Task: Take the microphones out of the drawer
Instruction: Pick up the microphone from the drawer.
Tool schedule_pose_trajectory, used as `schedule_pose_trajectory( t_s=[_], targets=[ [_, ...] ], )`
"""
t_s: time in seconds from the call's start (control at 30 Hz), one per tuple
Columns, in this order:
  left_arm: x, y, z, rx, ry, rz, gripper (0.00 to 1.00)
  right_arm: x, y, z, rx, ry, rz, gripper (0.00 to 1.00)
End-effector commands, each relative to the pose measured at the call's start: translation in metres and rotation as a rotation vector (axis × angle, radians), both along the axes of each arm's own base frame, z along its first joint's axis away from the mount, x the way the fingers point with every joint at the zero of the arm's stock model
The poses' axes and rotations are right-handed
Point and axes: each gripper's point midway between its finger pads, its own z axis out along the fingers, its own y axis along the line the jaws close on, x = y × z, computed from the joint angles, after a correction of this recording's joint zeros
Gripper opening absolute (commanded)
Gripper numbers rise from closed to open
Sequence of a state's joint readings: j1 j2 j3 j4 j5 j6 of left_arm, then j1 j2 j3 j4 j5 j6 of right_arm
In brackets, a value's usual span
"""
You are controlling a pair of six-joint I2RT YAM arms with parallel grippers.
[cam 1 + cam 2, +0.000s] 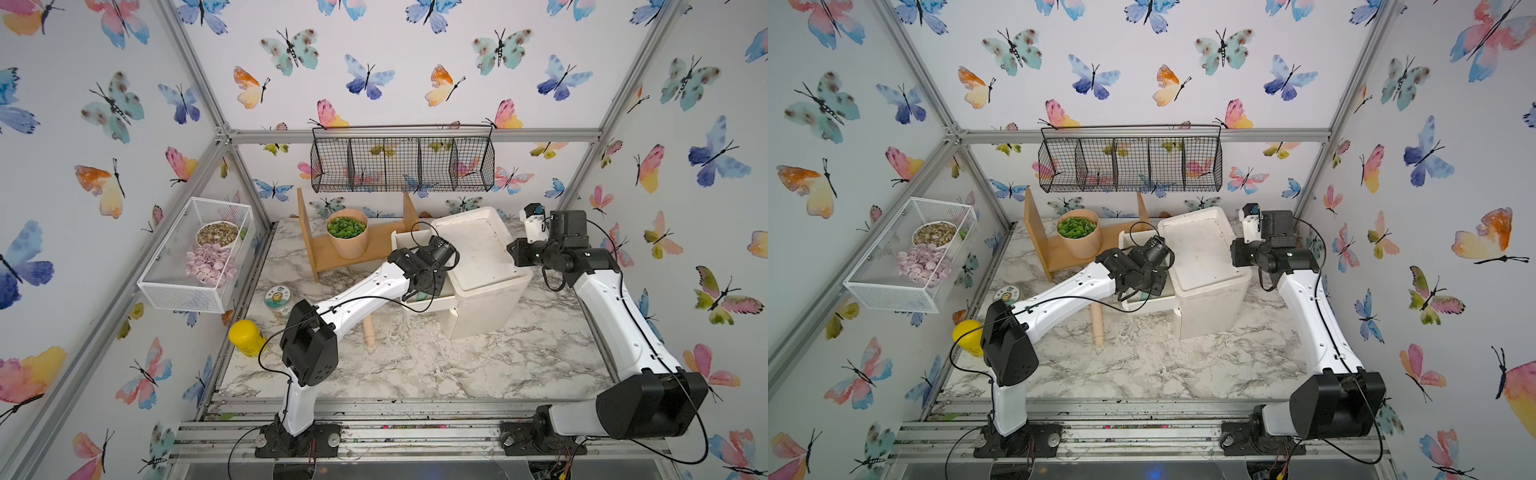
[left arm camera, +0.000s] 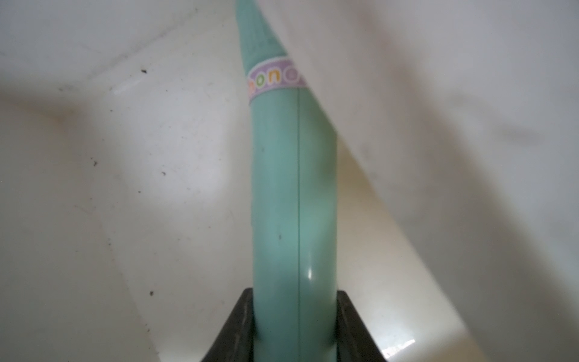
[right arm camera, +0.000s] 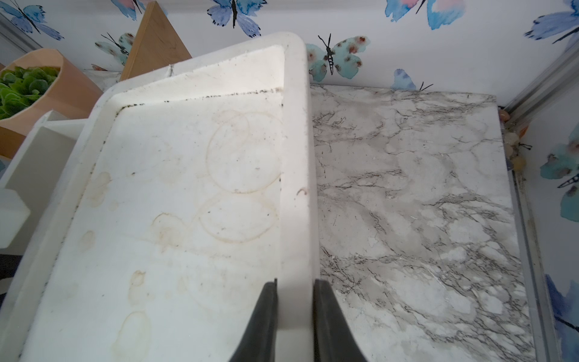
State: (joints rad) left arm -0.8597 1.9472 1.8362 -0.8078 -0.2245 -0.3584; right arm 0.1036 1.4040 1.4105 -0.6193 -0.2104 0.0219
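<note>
**DESK:** Where is the microphone [image 2: 291, 188]?

**FIELD:** Inside the open drawer [image 1: 428, 309] of the white cabinet [image 1: 486, 307]. The left wrist view shows its teal handle lying along the drawer floor. The far end is hidden under the cabinet's front edge.

**DESK:** And the pincers?

**FIELD:** The left pincer [image 2: 296, 297] grasps the handle, with a jaw pressed to each side near the butt. The right pincer [image 3: 294, 291] is clenched on the cabinet's raised top rim, apparently steadying it.

**DESK:** How should the lift go?

**FIELD:** My read: make the grip firm first, because the handle looks smooth and tapered and could slip. Then draw the microphone back along the drawer until its head clears the cabinet's front edge. Only then raise it over the drawer wall. A straight pull upward would likely catch the head under that edge.

**DESK:** Room to move?

**FIELD:** The drawer walls hem the left pincer in closely. Outside, bare table [image 1: 457, 365] opens in front of the cabinet. A wooden dowel [image 1: 368, 332] lies on the table just beside the drawer. A yellow jar [image 1: 246, 337] sits at the table's left edge, well apart.
</note>
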Motion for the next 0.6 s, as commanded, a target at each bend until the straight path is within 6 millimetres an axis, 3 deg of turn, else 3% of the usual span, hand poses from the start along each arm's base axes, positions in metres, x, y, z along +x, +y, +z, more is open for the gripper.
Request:
schedule_pose_trajectory(
  t_s=[0.0, 0.23, 0.57],
  targets=[
    [0.002, 0.006, 0.003, 0.004, -0.030, 0.047, 0.23, 0.002, 0.019, 0.024, 0.114, -0.067, 0.046, 0.06],
    [0.011, 0.018, 0.002, 0.009, -0.047, 0.143, 0.22, 0.002, 0.019, 0.026, 0.118, -0.069, 0.047, 0.06],
    [0.015, 0.028, 0.019, -0.205, -0.088, 0.294, 0.14, 0.002, 0.019, 0.027, 0.114, -0.072, 0.050, 0.06]
  ],
)
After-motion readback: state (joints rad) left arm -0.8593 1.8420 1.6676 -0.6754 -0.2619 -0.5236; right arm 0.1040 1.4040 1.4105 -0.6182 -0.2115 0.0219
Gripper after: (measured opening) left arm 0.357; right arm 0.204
